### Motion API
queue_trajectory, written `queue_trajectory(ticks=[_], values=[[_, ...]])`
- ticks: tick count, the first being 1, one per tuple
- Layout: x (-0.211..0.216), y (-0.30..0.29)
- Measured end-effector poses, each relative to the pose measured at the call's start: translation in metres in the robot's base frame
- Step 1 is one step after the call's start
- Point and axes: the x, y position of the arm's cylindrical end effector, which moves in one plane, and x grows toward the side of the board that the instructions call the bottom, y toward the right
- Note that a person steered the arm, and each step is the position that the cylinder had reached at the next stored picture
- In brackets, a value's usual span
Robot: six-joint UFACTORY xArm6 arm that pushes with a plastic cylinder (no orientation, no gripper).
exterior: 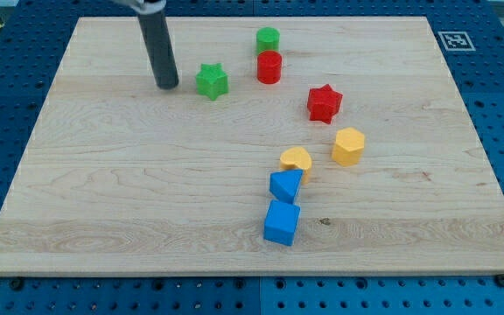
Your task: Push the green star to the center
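The green star (211, 80) lies on the wooden board (103, 192) in the upper middle of the view. My tip (167, 86) rests on the board just to the star's left, a small gap apart from it. The dark rod rises from the tip toward the view's top.
A green cylinder (268, 39) and a red cylinder (269, 66) stand right of the star. A red star (324, 102) and a yellow hexagon (348, 146) lie further right. A yellow block (296, 160), a blue block (285, 185) and a blue cube (282, 222) cluster lower in the middle.
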Motion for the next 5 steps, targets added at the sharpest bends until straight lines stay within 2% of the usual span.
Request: queue_trajectory(ticks=[2,4,5], values=[[-0.012,0.042],[-0.010,0.049],[0.005,0.049]])
